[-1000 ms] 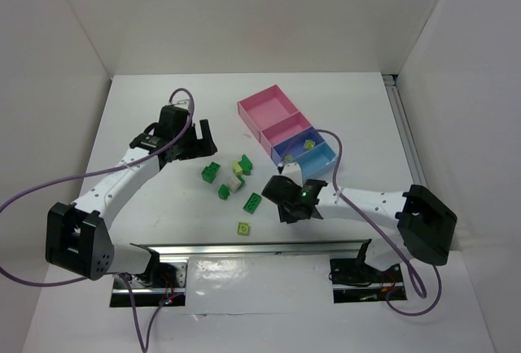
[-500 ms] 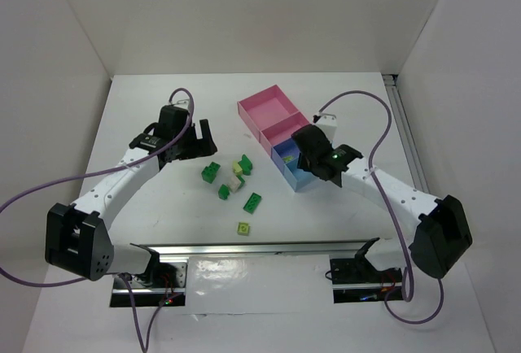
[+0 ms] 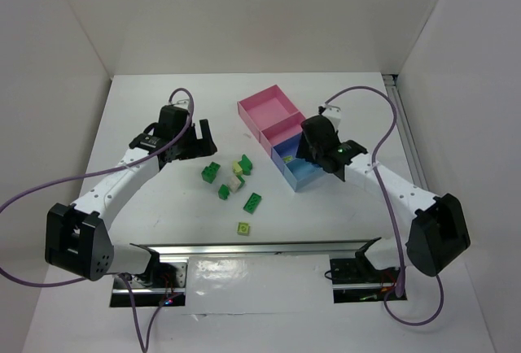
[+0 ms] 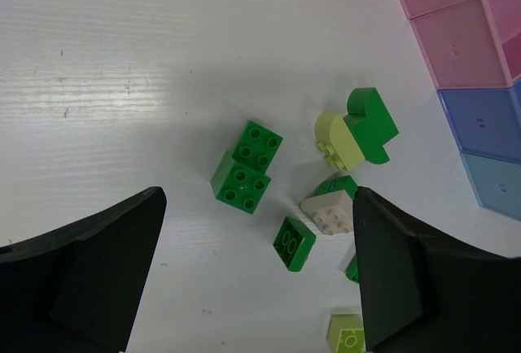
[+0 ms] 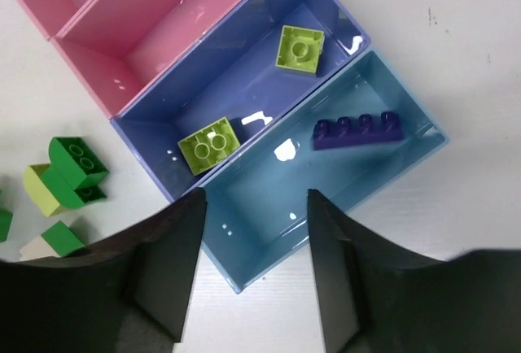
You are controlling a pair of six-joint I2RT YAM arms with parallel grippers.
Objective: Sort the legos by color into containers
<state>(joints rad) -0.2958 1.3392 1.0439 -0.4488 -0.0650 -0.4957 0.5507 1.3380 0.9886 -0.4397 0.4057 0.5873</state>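
Observation:
Loose legos lie mid-table: a dark green pair, a pale yellow-green and dark green piece, a cream-white brick, a small dark green one and a yellow-green one. My left gripper is open and empty above them, also in the top view. My right gripper is open and empty over the light-blue box. That box holds the flat purple brick. The blue box holds two yellow-green bricks.
Two pink boxes join the blue ones in a diagonal row at the back right. White walls stand round the table. A metal rail runs along the near edge. Purple cables loop off both arms.
My right arm has swung from low near the table's front centre back and right to over the blue boxes. The left arm and the loose bricks have not moved.

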